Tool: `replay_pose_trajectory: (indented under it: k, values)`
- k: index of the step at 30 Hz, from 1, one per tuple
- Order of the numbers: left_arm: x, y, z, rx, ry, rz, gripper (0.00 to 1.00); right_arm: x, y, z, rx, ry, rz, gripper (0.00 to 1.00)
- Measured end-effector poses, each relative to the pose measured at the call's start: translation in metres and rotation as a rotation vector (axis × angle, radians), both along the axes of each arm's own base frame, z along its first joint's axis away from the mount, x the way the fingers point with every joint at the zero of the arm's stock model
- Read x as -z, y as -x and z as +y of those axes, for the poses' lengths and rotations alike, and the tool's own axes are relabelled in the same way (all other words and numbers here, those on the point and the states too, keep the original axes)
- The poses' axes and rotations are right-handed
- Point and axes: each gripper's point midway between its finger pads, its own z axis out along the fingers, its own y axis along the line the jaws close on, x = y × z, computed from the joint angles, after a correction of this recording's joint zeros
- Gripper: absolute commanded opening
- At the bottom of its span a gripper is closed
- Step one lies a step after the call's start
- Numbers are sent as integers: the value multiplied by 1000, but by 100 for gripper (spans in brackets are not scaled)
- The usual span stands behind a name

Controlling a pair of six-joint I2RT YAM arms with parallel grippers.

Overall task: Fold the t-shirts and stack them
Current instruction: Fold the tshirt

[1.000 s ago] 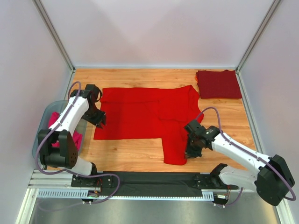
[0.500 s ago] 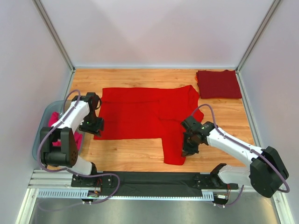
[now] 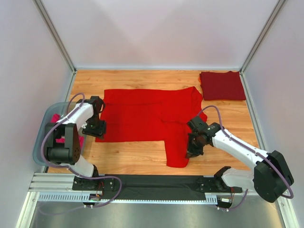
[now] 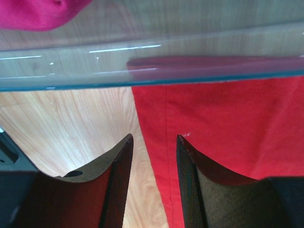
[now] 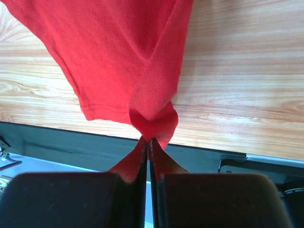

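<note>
Red cloth bunched tight in right gripper (image 5: 148, 140): clamped on lower corner of bright red t-shirt (image 3: 142, 116), that bit raised off wood tabletop (image 3: 137, 159). Left gripper (image 4: 154, 142) parted, nothing in it, low over shirt's left edge, just beside clear bin (image 3: 38, 142) with pink cloth (image 4: 33, 12) inside. Rest of shirt spread flat mid-tabletop, one flap reaching toward near edge. Maroon t-shirt (image 3: 222, 85) folded in far right corner, well apart.
</note>
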Motion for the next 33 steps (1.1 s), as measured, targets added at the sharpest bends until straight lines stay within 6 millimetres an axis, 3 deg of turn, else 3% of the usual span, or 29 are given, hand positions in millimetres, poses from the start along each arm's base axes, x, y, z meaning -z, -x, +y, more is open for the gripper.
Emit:
replay_pose_trajectory:
  k: [8,14,21,23,24,28,33]
  values:
    - [12,-5,1,-5,-8,4,50,-1,-3,-3,15,-5,-1,0]
    - [28,5,1,-6,-4,39,50,-3,-3,-3,14,-11,-6,0]
    - [29,5,-1,-8,7,33,45,-5,-3,-6,28,-12,-7,0]
    - [30,4,-2,-12,11,29,36,-5,-2,-7,28,-9,-3,0]
    - [30,3,-2,-13,14,23,25,-5,-2,-8,29,-6,0,0]
    - [31,3,-3,-8,19,19,0,-10,-1,-10,39,12,8,0]
    - [28,6,-2,18,17,28,0,-31,-10,-13,87,44,-10,0]
